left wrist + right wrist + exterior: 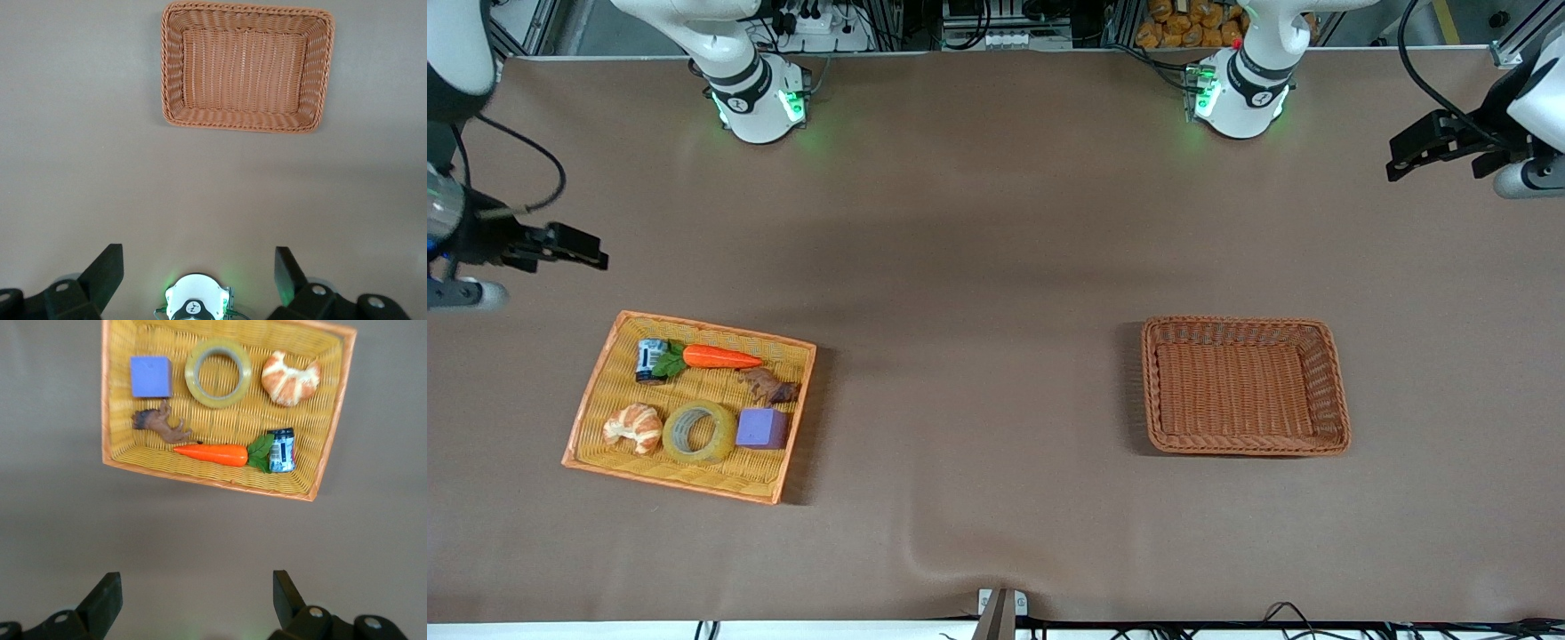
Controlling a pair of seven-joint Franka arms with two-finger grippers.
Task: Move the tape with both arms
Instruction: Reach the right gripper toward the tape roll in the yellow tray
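Both grippers wait wide apart, holding nothing: my right gripper (596, 255) over bare table at its end, my left gripper (1405, 160) likewise at the other. I see the tape (699, 432) lying flat in the yellow basket (587, 400), hole facing up (so no long axis to speak of), along the edge nearer the front camera. Crowding it: a croissant (633, 428) and a purple cube (762, 428) just beside, with a carrot (720, 357), small can (649, 359) and brown figure (769, 387) farther back. An empty brown basket (1329, 427) sits well apart.

Tape (699, 431) in tray (596, 391) (between croissant (633, 428), cube (762, 428)).
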